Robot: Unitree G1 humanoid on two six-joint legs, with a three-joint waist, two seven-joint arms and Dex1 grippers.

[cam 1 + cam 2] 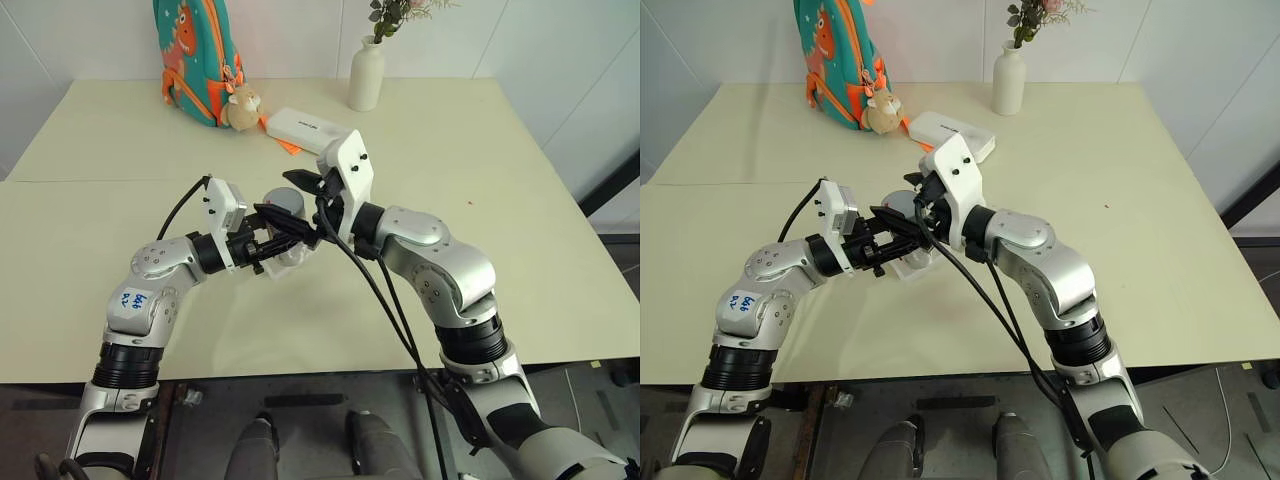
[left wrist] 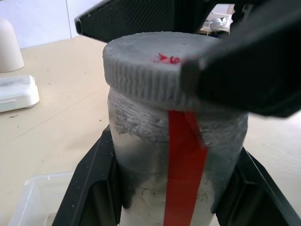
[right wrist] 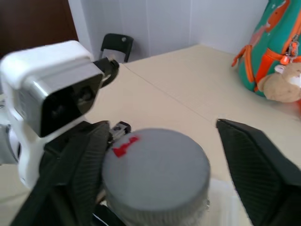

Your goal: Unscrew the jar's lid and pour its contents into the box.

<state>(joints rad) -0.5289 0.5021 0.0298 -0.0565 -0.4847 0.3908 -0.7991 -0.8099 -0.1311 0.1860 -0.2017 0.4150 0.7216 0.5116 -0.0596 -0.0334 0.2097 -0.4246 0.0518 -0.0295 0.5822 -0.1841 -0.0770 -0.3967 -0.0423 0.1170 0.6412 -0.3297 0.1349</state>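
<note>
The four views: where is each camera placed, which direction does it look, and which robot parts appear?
Left eye view, right eye view: on the head, looking forward and down at the table; both arms show.
Left wrist view: on the left wrist, looking along the left gripper clamping the jar.
Right wrist view: on the right wrist, looking at the lid between the right gripper fingers.
All share the jar and lid.

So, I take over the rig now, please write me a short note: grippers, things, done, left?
Left gripper: shut on the jar, held upright above the table.
Right gripper: fingers on either side of the lid, one of them apart from it; grip not clear.
Box: clear tray on the table beside the jar.
Done: jar picked up.
Left: unscrew the lid, pour into the box.
</note>
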